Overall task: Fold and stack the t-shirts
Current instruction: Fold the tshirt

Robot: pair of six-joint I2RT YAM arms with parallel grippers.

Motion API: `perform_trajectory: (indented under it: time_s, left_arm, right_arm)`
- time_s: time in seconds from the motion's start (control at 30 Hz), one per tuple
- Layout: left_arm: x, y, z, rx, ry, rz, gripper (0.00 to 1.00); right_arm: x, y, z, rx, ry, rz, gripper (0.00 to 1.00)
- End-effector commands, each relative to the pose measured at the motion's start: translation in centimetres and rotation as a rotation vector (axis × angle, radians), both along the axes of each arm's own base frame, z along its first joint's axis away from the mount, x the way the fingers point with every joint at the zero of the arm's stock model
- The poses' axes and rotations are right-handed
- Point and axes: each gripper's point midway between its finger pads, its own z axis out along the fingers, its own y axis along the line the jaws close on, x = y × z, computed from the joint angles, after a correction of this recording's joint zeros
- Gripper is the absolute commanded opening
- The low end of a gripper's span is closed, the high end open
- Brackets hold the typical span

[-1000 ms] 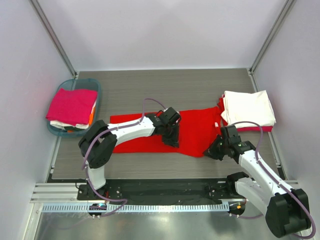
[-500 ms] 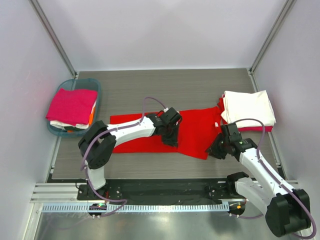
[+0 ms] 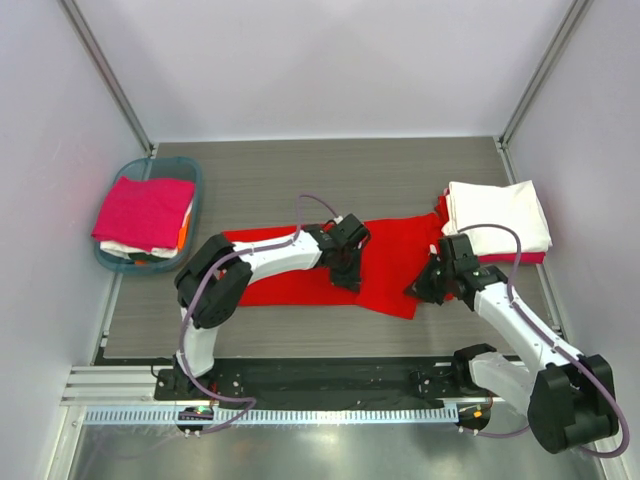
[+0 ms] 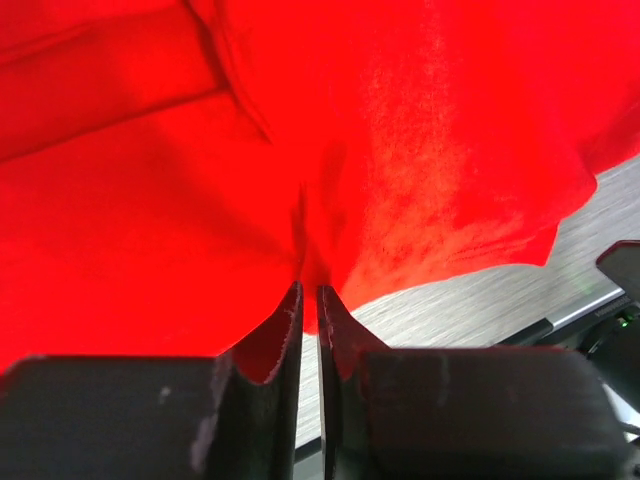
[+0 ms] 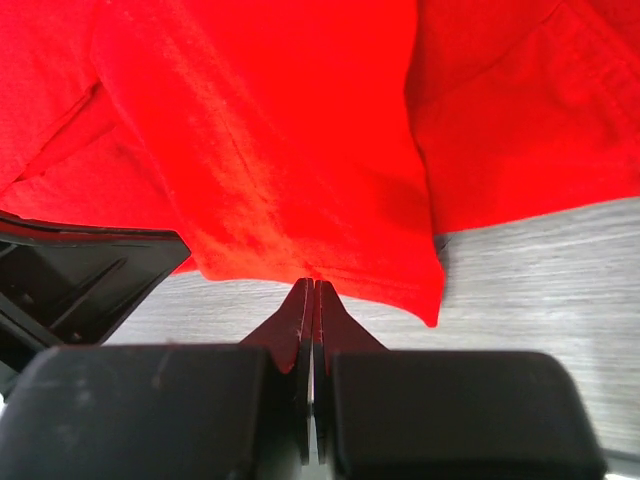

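The red t-shirt (image 3: pixel 385 262) lies spread across the middle of the table (image 3: pixel 300 175), toward its near edge. The left gripper (image 3: pixel 345 280) pinches the shirt's near hem at mid-width, jaws almost together. The right gripper (image 3: pixel 420 290), jaws pressed tight, hovers empty over the hem near its right corner.

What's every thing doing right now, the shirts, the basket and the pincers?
Bright red cloth t-shirt: spread out, near edge pinched.
Left pincer: shut on red t-shirt.
Right pincer: shut and empty, above red t-shirt.
White cloth t-shirt: folded, topping right pile.
Teal plastic basket: holds shirts, magenta pink t-shirt on top.
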Motion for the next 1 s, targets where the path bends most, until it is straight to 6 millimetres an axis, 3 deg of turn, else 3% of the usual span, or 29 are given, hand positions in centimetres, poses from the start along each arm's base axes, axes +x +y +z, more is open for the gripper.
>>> perform_trajectory:
  time_s: [0.0, 0.2, 0.33, 0.57, 0.67, 0.97]
  left_arm:
    - [1.0, -2.1, 1.4, -0.075, -0.025, -0.001, 0.09]
    - [0.3, -2.8, 0.0, -0.047, -0.014, -0.013, 0.08]
    - [-0.2, -2.5, -0.4, -0.024, -0.019, -0.016, 0.07]
    - [0.1, 0.1, 0.8, 0.069, -0.091, 0.009, 0.27]
    - [0.2, 0.3, 1.0, 0.060, -0.086, 0.009, 0.27]
    - [-1.1, -1.8, -0.2, -0.018, 0.016, -0.022, 0.24]
  right_arm:
    - [0.7, 0.3, -0.3, 0.009, -0.033, 0.016, 0.01]
    - [-1.5, -1.4, -4.1, -0.071, 0.043, -0.019, 0.01]
    - [-2.2, -2.2, -5.3, -0.106, 0.072, -0.049, 0.01]
    - [-2.6, -3.4, -5.8, -0.160, 0.091, -0.089, 0.01]
    - [-2.7, -3.7, -5.8, -0.179, 0.099, -0.096, 0.01]
    - [-3.0, -3.7, -5.8, -0.176, 0.102, -0.089, 0.01]
